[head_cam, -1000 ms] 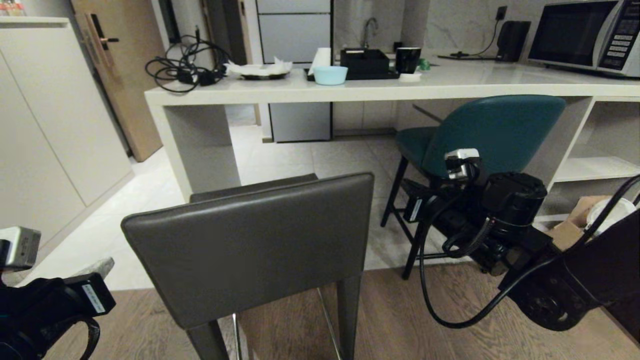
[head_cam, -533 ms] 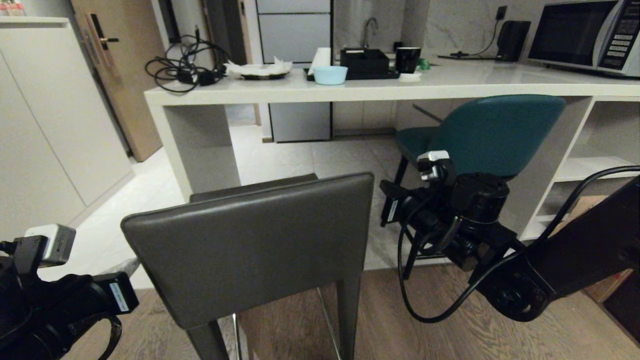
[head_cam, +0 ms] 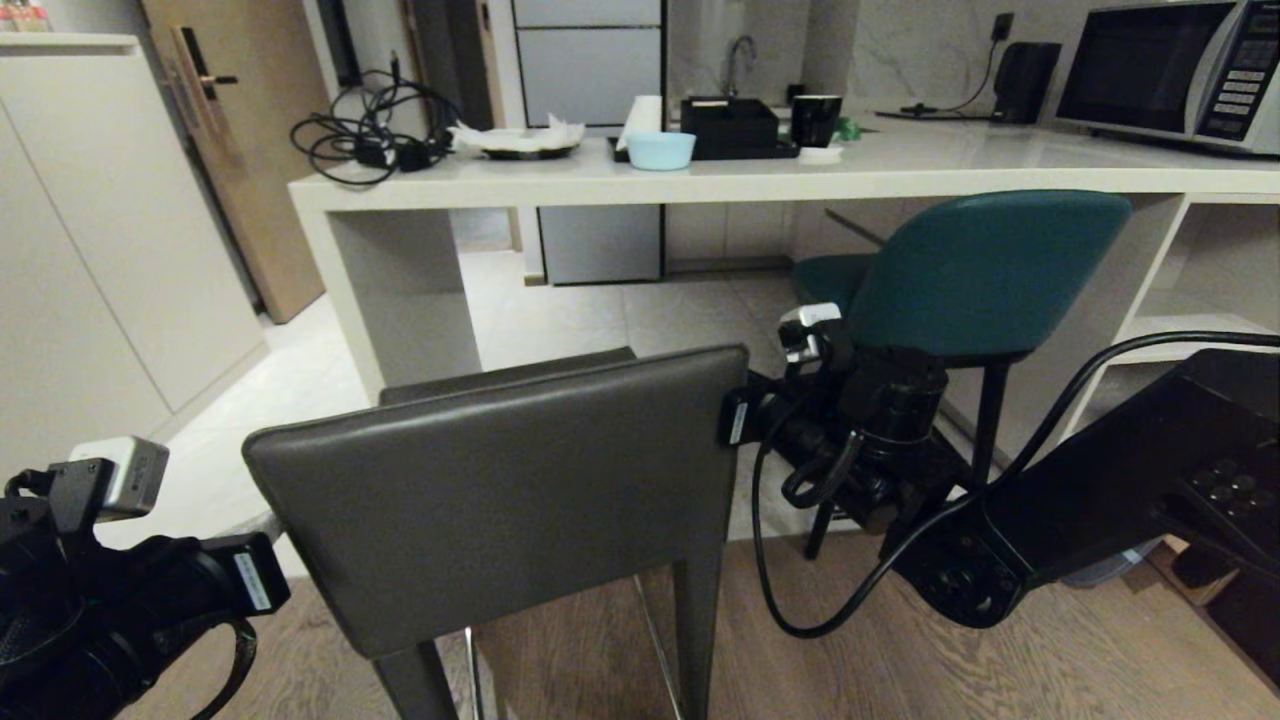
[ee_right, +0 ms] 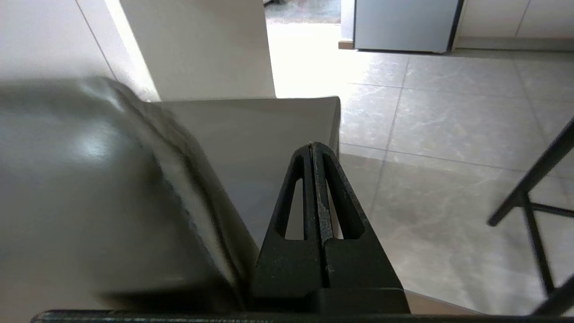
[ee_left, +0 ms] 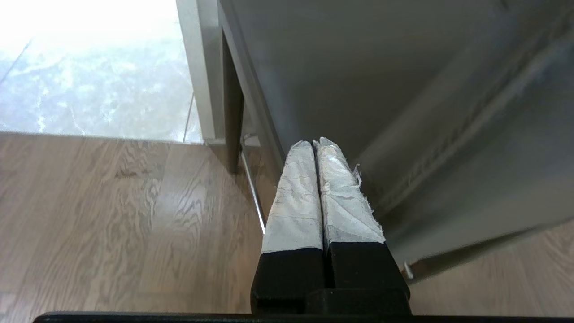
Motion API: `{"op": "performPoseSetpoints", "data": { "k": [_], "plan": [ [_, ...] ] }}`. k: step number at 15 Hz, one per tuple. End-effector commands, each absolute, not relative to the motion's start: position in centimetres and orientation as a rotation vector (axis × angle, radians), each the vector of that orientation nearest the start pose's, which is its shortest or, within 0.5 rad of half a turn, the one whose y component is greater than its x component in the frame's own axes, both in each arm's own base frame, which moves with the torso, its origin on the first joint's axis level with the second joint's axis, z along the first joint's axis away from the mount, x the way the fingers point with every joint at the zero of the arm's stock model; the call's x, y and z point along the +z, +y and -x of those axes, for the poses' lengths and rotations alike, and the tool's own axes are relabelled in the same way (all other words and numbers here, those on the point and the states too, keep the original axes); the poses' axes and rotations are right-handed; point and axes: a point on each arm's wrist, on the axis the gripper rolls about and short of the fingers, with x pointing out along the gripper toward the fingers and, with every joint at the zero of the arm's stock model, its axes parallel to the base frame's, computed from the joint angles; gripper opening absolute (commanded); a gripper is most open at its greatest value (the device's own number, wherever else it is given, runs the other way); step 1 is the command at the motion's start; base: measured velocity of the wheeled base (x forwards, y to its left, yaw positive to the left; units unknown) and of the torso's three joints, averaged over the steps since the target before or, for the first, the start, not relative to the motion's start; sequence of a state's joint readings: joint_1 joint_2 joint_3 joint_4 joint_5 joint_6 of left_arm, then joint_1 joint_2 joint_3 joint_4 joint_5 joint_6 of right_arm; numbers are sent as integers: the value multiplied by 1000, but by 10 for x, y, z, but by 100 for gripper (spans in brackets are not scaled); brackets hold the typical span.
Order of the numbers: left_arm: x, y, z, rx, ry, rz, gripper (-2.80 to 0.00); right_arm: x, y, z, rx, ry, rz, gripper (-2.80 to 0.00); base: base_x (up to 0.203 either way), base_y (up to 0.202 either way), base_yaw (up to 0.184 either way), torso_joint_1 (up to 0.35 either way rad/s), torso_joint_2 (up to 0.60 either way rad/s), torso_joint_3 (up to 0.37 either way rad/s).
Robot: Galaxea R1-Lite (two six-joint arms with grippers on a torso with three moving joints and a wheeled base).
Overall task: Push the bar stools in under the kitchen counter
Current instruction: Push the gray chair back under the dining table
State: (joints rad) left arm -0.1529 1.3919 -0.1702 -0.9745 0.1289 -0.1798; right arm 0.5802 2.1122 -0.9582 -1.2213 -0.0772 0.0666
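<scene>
My left gripper point(ee_left: 315, 144) sits at eight o'clock, fingers pressed together, empty, just beside the dark grey stool's point(head_cam: 500, 490) left edge — possibly touching. That stool stands centre, short of the kitchen counter point(head_cam: 620, 180). My right gripper point(ee_right: 313, 146) — also closed, empty — flanks its right edge. At two o'clock, the teal stool point(head_cam: 980, 265) sits at the counter.

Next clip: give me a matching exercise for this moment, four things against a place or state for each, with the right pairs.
Things:
1. grey stool
2. teal stool
3. right gripper
4. microwave

Places or states:
A. seat already under the counter
B. on the counter top, far right
C. nearest the camera, out on the wood floor, clear of the counter
D. jaws shut, beside the grey backrest's right edge

Pairs: 1-C, 2-A, 3-D, 4-B
</scene>
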Motion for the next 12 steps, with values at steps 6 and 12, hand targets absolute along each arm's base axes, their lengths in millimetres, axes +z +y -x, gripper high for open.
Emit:
{"op": "performPoseSetpoints", "data": {
  "k": [6,12],
  "plan": [
    [133,-34,-187,-39,253,145,-280,127,233,-331,542,-39,-62,-280,0,0,0,0,0,0],
    [131,-49,-212,-45,269,132,-280,126,232,-330,541,-35,-62,-280,0,0,0,0,0,0]
  ]
}}
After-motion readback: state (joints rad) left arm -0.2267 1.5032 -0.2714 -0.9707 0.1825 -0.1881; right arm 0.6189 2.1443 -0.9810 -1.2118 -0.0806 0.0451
